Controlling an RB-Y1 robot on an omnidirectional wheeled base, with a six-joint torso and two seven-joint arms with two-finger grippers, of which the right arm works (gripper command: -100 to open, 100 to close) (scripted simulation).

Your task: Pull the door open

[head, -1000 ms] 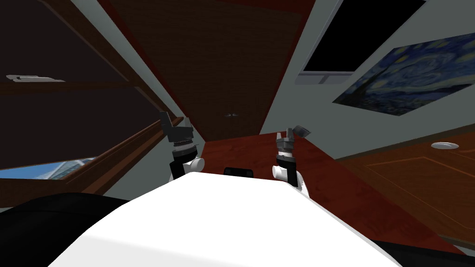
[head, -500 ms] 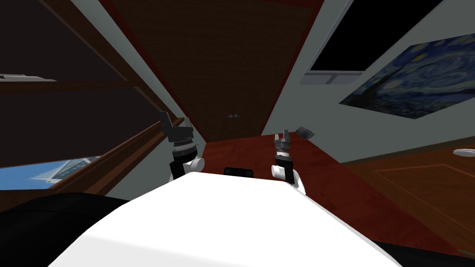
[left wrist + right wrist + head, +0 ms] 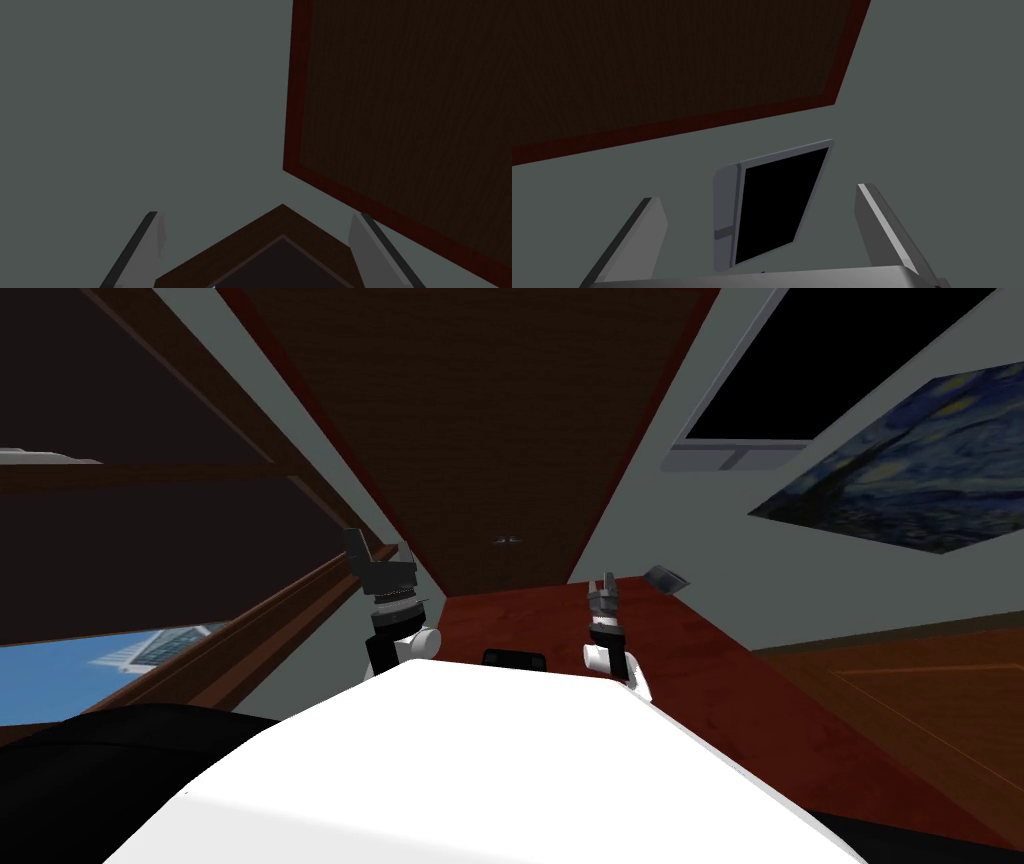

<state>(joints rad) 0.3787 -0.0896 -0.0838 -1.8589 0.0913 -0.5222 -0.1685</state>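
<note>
Door (image 3: 480, 418) is located straight ahead, dark brown in a red-brown frame (image 3: 296, 100), and is judged shut. Its handle (image 3: 506, 540) is seen as a small pale mark low on the panel, well apart from both hands, with bare red-brown floor (image 3: 520, 608) between. Left hand (image 3: 255, 216) is held up at the left with fingers spread and nothing between them; it is aimed at the grey wall (image 3: 125, 100) beside the door's edge. Right hand (image 3: 757, 192) is likewise spread and empty, aimed past a door corner at a grey-rimmed black panel (image 3: 777, 200) on the wall. The step in hand is judged to be the approach, with no grasp made yet. The gap should be closed first, then one hand lined up square on the handle with a finger on each side before it is clamped. The pull is best taken along the door's arc, with the body kept out of the swing. Handle shape cannot be made out, so lever or knob is unknown. The hinge side is not visible. The door's top is cut off in the head view.
</note>
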